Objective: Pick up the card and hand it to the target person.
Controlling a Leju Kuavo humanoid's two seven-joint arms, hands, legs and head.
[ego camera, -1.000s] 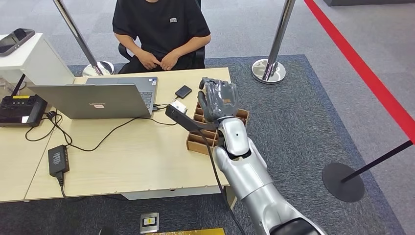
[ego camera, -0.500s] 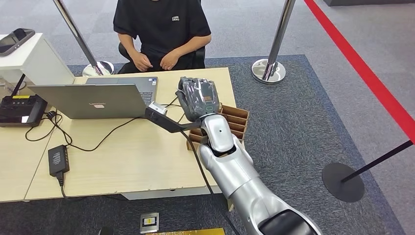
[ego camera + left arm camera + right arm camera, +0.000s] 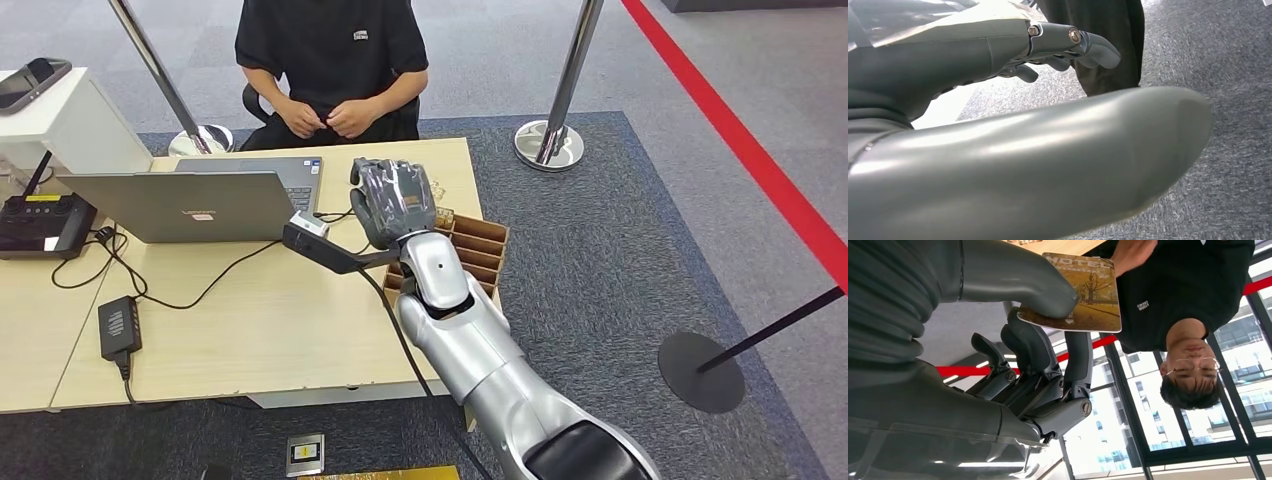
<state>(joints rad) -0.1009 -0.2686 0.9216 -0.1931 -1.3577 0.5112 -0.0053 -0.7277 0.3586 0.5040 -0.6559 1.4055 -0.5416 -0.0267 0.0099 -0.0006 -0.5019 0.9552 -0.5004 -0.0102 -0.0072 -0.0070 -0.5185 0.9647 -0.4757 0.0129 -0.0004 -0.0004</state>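
Your right hand (image 3: 395,203) is raised over the far part of the table, and its wrist camera shows the card (image 3: 1079,292) pinched between the thick thumb (image 3: 1013,277) and the dark fingers (image 3: 1034,347), the card's printed face showing autumn trees and lettering. Past the card sits the person (image 3: 330,60) in a black T-shirt, on the far side of the table with both of their hands together near their lap. Your left hand (image 3: 998,50) hangs low over grey carpet, fingers slightly curled with nothing in them.

You are looking down on a light wooden table (image 3: 260,320) standing on a dark grey carpet tile area. On it sits an open grey laptop (image 3: 185,205) with its back toward you, a black power brick (image 3: 119,327) with its cable trailing across the top, and a black device (image 3: 40,222) at the left edge. A white cabinet (image 3: 70,120) stands behind that. Chrome stanchion posts (image 3: 565,85) rise on the far side, and a red barrier belt runs above the floor to the right.

Just under your right forearm lies a brown cardboard tray (image 3: 480,245) split into narrow slots; you cannot tell from here what the slots hold.
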